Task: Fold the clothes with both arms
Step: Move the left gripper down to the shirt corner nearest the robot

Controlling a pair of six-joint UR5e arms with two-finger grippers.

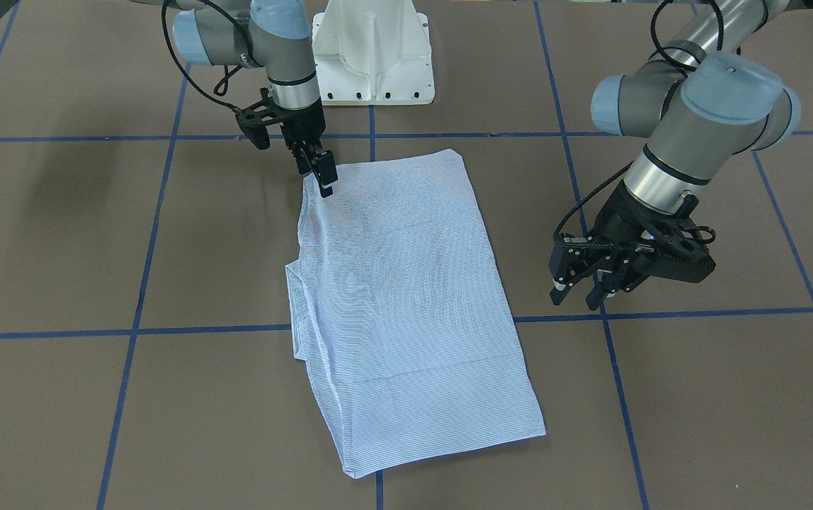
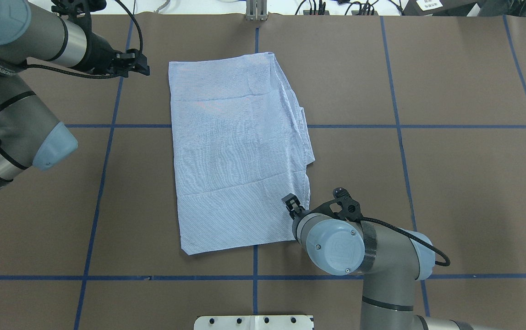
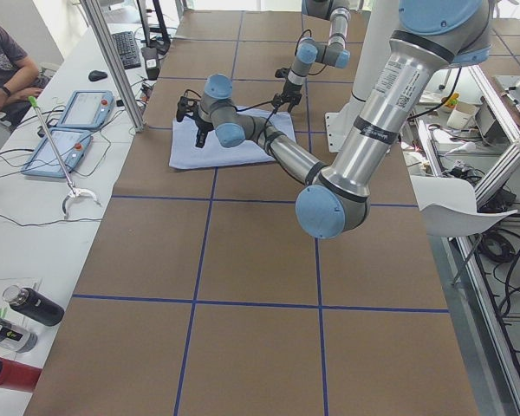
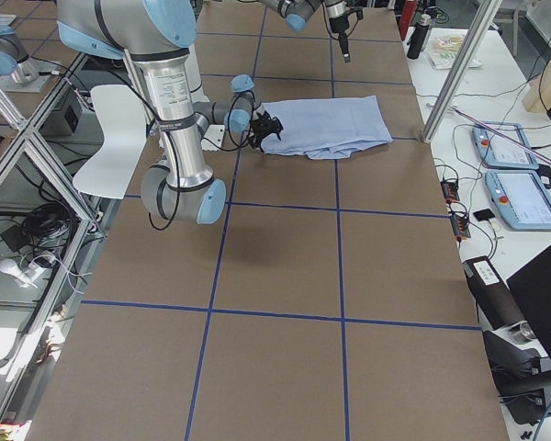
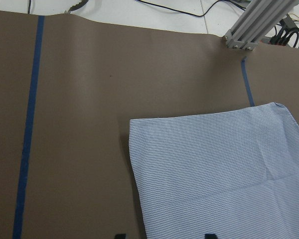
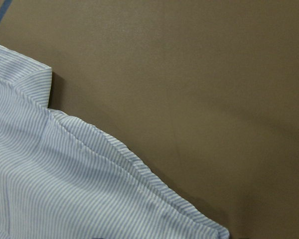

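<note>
shirt (image 1: 406, 297) folded flat on table (image 1: 697, 397) | left gripper (image 1: 575, 300) fingers spread, off the cloth | right gripper (image 1: 325, 185) at shirt corner, grip: cannot tell

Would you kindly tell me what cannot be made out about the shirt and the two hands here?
Shirt: collar, buttons and tag, folded out of sight in every view.
Right hand: overhead view, its own wrist covers nearly all; front-facing view leaves unclear whether it pinches the shirt.
Left hand: left wrist view, fingertips cut off by the bottom edge.
Side views: both hands too small to judge.
</note>
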